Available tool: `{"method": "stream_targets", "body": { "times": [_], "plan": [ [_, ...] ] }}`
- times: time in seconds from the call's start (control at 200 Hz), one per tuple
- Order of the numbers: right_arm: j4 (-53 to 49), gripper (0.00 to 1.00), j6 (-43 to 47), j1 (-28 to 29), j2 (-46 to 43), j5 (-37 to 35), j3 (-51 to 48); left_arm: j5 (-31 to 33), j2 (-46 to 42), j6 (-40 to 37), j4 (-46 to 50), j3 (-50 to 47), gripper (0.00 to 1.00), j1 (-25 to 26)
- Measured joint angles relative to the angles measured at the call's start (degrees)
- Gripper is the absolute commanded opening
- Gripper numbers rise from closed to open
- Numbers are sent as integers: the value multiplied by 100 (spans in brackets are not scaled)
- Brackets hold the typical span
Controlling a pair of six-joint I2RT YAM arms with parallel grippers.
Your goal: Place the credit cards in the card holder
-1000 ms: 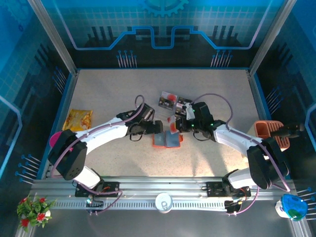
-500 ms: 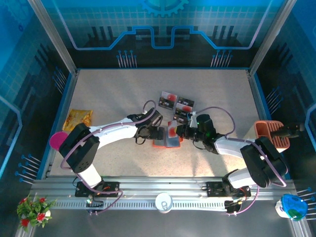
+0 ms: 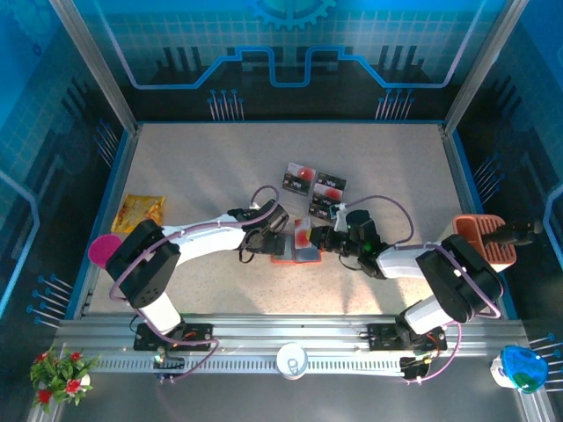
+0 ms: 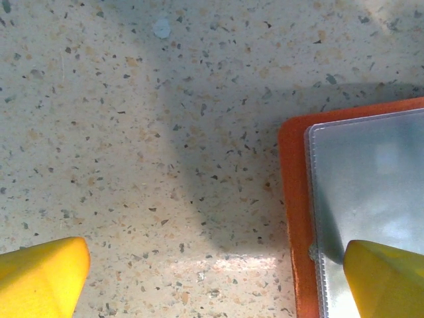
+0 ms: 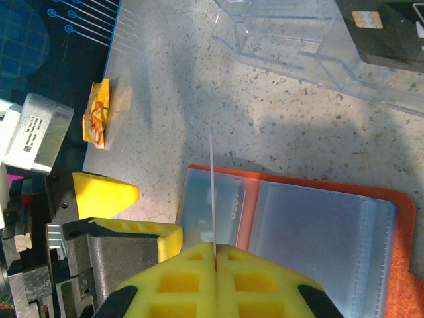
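The card holder [image 3: 297,251] lies open on the table, orange-red with grey-blue pockets [image 5: 318,225]. My right gripper [image 5: 214,248] is shut on one credit card [image 5: 212,185], held tilted over the holder's right pocket. My left gripper [image 4: 212,278] is open and low at the holder's left edge [image 4: 293,199]. One of its yellow fingertips [image 4: 387,278] is over the clear pocket, the other [image 4: 40,278] over bare table. Three more credit cards [image 3: 299,177] [image 3: 330,185] [image 3: 321,208] lie just beyond the holder.
A clear plastic tray [image 5: 291,33] and a dark card [image 5: 391,26] lie right behind the holder. A yellow snack packet [image 3: 141,211] is at the left edge. An orange ribbed container [image 3: 479,233] stands at the right. A cup [image 3: 291,359] sits on the front rail.
My right gripper has come down and nearer with the card, to just over the holder. My left gripper has shifted slightly right and nearer to the holder's left edge.
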State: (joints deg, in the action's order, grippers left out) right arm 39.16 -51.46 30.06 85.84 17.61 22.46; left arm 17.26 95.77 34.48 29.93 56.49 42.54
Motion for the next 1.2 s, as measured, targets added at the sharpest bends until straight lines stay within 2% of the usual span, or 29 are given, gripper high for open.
{"method": "stream_targets", "body": {
  "times": [1.201],
  "plan": [
    [743, 0, -208, 407, 719, -501, -11, 140, 129, 7, -24, -192, 99, 0]
  ]
}}
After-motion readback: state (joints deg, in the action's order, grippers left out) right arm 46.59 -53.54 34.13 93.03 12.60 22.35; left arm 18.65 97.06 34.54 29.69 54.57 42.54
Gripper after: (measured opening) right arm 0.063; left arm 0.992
